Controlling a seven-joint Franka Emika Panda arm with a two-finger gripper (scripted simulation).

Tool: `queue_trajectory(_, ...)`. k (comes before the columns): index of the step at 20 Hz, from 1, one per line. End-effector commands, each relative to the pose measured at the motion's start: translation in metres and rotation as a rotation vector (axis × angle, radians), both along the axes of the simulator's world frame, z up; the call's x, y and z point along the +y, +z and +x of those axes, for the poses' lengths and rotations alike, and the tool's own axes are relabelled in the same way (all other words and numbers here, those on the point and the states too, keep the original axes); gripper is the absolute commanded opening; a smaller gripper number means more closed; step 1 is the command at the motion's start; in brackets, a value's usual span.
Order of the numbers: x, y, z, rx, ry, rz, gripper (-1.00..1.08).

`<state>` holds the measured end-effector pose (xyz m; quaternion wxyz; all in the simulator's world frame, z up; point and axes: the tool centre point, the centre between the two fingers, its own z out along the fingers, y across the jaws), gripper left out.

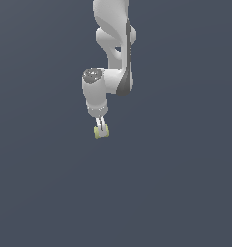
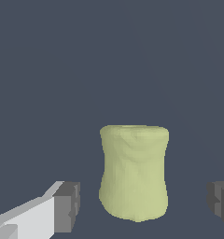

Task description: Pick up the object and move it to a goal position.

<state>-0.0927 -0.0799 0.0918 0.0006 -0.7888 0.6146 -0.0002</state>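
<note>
Pale yellow-green block (image 2: pixel 134 172), white arm (image 1: pixel 110 58), seemingly dark grey fingertips (image 2: pixel 67 206).

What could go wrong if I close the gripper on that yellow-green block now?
1. In the wrist view the block sits between the fingertips with a gap on each side, nearer one of them, so closing may nudge it sideways before both pads touch.
2. Its sides look soft and rounded, so the grip could slip when lifting.
3. In the exterior view the gripper hides most of the block, so depth alignment is hard to confirm.
</note>
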Motion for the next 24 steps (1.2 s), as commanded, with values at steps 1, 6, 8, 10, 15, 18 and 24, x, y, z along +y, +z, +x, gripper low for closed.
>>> queue_trajectory(1,-0.001,-0.001,-0.002,0.001,-0.016,-0.001,1.0)
queue_trajectory(6,-0.001,-0.002,-0.002,0.001,-0.014,-0.001,1.0)
queue_trajectory(8,-0.001,-0.006,-0.002,0.001,-0.015,-0.001,1.0)
queue_trajectory(10,-0.001,-0.012,-0.002,0.001,-0.016,-0.001,1.0)
queue_trajectory(15,-0.001,-0.034,-0.003,0.001,-0.018,-0.001,1.0)
queue_trajectory(18,-0.001,-0.045,-0.003,0.001,-0.02,-0.001,1.0)
queue_trajectory(24,-0.001,-0.052,-0.003,0.001,-0.02,0.0,-1.0)
